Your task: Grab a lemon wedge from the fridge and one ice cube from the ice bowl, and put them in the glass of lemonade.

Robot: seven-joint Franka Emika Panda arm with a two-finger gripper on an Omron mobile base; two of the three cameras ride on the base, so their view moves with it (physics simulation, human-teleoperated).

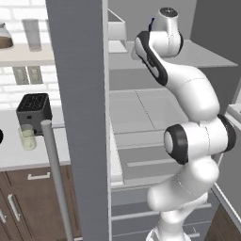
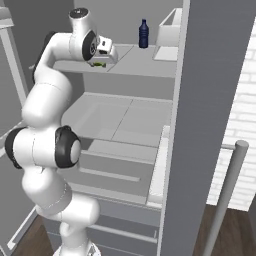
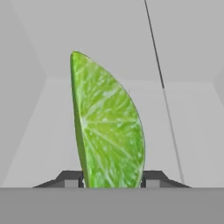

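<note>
Tool (image 3: 112, 181) pinching lemon wedge (image 3: 109, 127) btwn both tips, inside fridge (image 2: 125, 120).

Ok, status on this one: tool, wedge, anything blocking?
Tool on the upper shelf inside the open fridge, fingers flanking the lemon wedge. Grip unconfirmed. Blue bottle further back on the shelf, clear of the way out.

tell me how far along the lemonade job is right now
Done: the fridge stands open and the arm has reached onto its upper shelf. In hand: the end effector has a fingertip on either side of the lemon wedge, apparently closing on it. Left: carry the wedge to the glass of lemonade on the counter, then add an ice cube.
</note>
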